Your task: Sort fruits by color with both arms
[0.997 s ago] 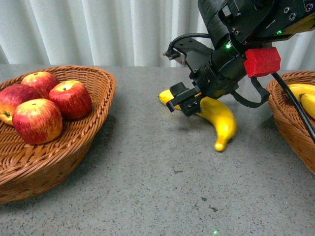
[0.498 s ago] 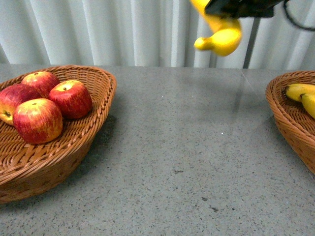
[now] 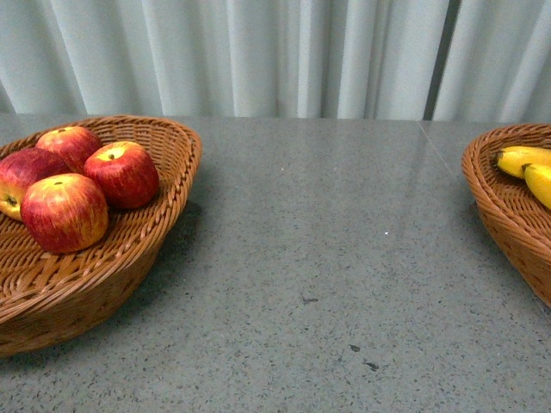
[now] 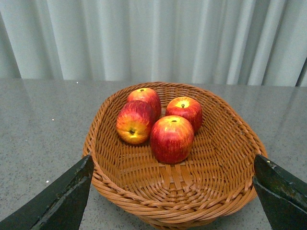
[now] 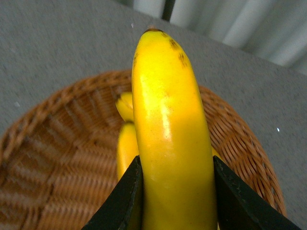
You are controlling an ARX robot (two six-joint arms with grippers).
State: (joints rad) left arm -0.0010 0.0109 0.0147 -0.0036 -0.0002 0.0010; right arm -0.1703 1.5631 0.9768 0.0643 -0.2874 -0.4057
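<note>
The grey surface (image 3: 327,258) has no loose fruit on it. Four apples (image 4: 171,138) sit in the left basket (image 4: 225,182) — the left hand (image 4: 172,201) is spread wide. The right hand (image 5: 175,201) pinches a banana (image 5: 170,139) above the right basket (image 5: 53,143) — next, I think, lower and let go.

front view level, wrist views above baskets (image 3: 172,172)

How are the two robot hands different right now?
The right gripper squeezes a yellow banana above a basket holding other bananas; the left gripper is wide open, holding nothing. The left one faces a basket of four apples. Both have dark fingers.
</note>
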